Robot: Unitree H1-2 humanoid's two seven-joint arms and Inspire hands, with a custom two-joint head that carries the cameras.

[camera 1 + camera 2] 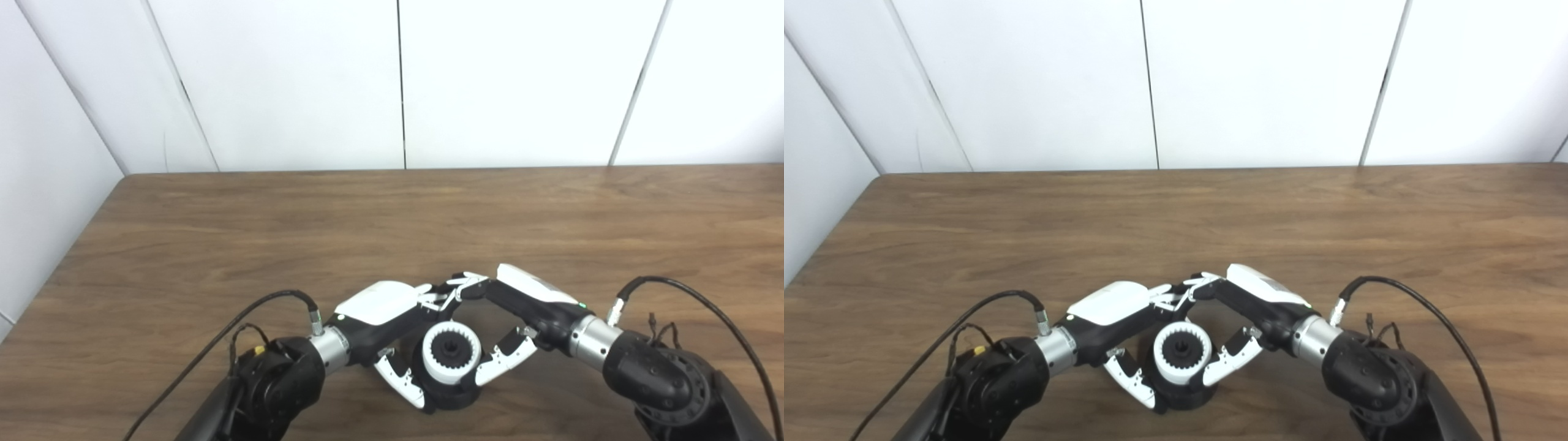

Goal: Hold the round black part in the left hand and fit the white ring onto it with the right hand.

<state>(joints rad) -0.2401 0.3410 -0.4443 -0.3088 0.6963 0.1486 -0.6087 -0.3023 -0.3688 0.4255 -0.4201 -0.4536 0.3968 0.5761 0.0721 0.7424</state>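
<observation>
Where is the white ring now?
The white ring sits on the black part, low in the middle of both views, between the left robot hand and right robot hand.

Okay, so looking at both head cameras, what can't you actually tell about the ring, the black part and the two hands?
- Whether the white ring is fully seated: both views look down, so its underside is hidden.
- The round black part: mostly covered by the ring; only its toothed centre and lower edge show.
- Left hand and right hand far-side fingertip contact: hidden behind the ring.
- Both arms: cut off by the bottom edge.
</observation>
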